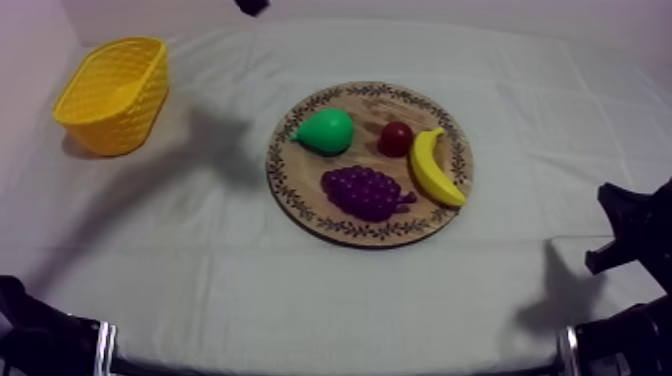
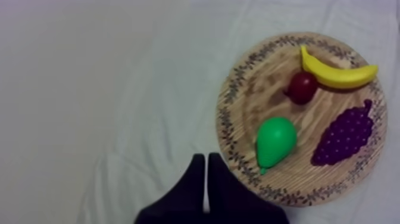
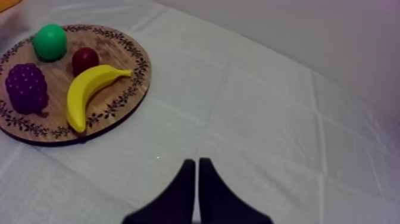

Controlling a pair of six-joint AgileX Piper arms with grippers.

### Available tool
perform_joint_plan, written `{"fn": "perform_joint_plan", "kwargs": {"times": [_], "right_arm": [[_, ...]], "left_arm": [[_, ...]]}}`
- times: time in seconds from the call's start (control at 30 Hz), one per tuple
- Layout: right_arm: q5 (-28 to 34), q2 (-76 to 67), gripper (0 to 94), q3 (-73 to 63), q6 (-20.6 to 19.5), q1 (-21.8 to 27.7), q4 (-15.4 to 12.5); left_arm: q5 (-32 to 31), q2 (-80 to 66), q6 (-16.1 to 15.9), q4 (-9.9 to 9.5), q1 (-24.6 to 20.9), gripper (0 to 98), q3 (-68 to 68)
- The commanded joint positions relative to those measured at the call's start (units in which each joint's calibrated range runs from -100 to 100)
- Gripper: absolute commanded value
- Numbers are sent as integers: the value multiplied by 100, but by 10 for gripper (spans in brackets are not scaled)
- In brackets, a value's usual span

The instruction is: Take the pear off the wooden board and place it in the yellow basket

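Pear (image 1: 325, 131): green, smooth, on wooden board (image 1: 345, 229), narrow end toward rim on yellow basket (image 1: 112, 95) side. Left gripper (image 2: 206, 158) clenched on nothing, over cloth (image 1: 200, 250) just beside board; pear near, untouched. Right gripper (image 3: 197, 162) clenched, empty, well apart from board. Open cloth between board and woven basket, which seemingly sits near the cloth's far edge.

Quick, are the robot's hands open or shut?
Left gripper: shut, holding nothing.
Right gripper: shut, holding nothing.
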Motion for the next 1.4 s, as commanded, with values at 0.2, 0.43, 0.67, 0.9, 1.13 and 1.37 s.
{"fn": "perform_joint_plan", "kwargs": {"times": [0.2,0.43,0.67,0.9,1.13,1.37], "right_arm": [[0,-1,3,-1,1,-1,0],[0,-1,3,-1,1,-1,0],[0,-1,3,-1,1,-1,0],[0,-1,3,-1,1,-1,0],[0,-1,3,-1,1,-1,0],[0,-1,3,-1,1,-1,0]], "left_arm": [[456,1052,82,-261,242,253,-497],[519,1543,39,-385,298,813,-517],[528,2063,-5,-492,324,934,-426],[527,2512,-54,-602,305,940,-334],[426,2880,2,-725,437,942,-256],[523,3390,-27,-709,517,940,-723]]}}
